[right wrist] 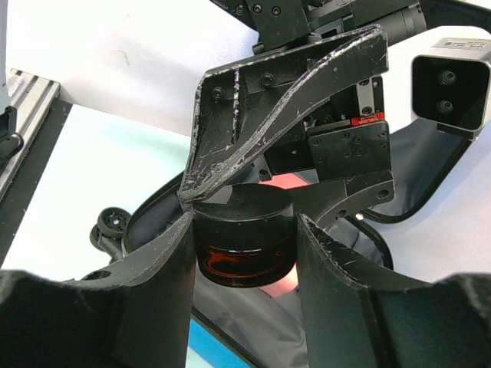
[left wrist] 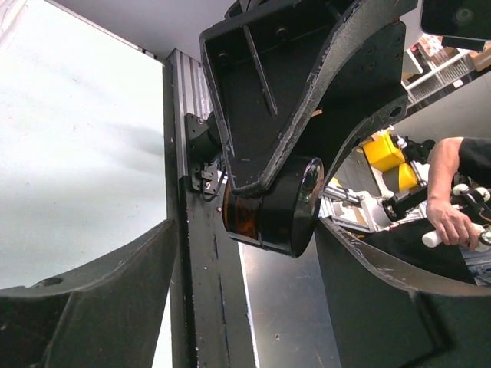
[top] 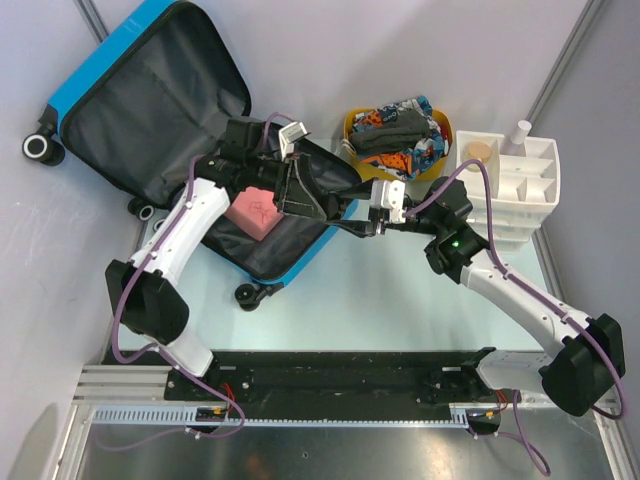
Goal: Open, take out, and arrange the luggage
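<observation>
The luggage (top: 140, 110) lies open on the table, blue shell down and dark lining up; its lining (right wrist: 253, 322) fills the lower part of the right wrist view. Both grippers meet above its near half. My right gripper (right wrist: 244, 230) is shut on a small amber jar (right wrist: 244, 245) with a black lid. My left gripper (left wrist: 245, 230) stands open, its fingers wide on either side of the same jar (left wrist: 268, 211). One left finger (right wrist: 268, 115) rests against the lid's edge. In the top view the jar is hidden between the left gripper (top: 310, 195) and the right gripper (top: 350, 222).
A pink pouch (top: 255, 212) lies in the luggage's near half under the left arm. A yellow tub (top: 350, 125) of clothes stands behind the grippers. A white compartment organizer (top: 520, 185) stands at the right. The luggage's wheels (top: 42, 148) stick out at the left.
</observation>
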Available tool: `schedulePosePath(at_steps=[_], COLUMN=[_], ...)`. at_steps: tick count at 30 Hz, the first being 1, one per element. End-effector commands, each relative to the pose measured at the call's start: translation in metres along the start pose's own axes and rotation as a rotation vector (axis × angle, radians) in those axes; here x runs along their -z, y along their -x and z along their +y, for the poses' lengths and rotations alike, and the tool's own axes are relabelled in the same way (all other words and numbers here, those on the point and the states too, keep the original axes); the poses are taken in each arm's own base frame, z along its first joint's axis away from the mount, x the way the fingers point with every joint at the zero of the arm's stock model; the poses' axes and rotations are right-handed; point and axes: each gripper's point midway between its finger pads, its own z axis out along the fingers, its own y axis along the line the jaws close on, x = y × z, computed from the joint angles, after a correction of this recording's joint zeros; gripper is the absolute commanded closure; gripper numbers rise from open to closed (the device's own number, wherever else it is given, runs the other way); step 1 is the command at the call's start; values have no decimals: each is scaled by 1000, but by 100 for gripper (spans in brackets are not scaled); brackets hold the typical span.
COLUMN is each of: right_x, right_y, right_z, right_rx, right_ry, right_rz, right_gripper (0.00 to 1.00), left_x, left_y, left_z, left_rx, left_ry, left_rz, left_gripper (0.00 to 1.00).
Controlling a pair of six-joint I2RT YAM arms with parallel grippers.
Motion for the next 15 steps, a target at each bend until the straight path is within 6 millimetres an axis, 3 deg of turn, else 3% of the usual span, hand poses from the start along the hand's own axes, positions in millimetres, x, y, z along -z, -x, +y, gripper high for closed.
schedulePosePath(at_steps=[1,15], right_x=[0,1], right_y=[27,24], right_z=[3,12], right_rx=[76,75], right_ry=[18,62], right_rz=[-66,-62], right_gripper=[60,61], left_x=[0,-2], left_y=[-3,-2], left_z=[-47,-57], left_rx=[-7,-7], left_ry=[-202,-266], left_rz=[37,57], left_gripper=[25,39])
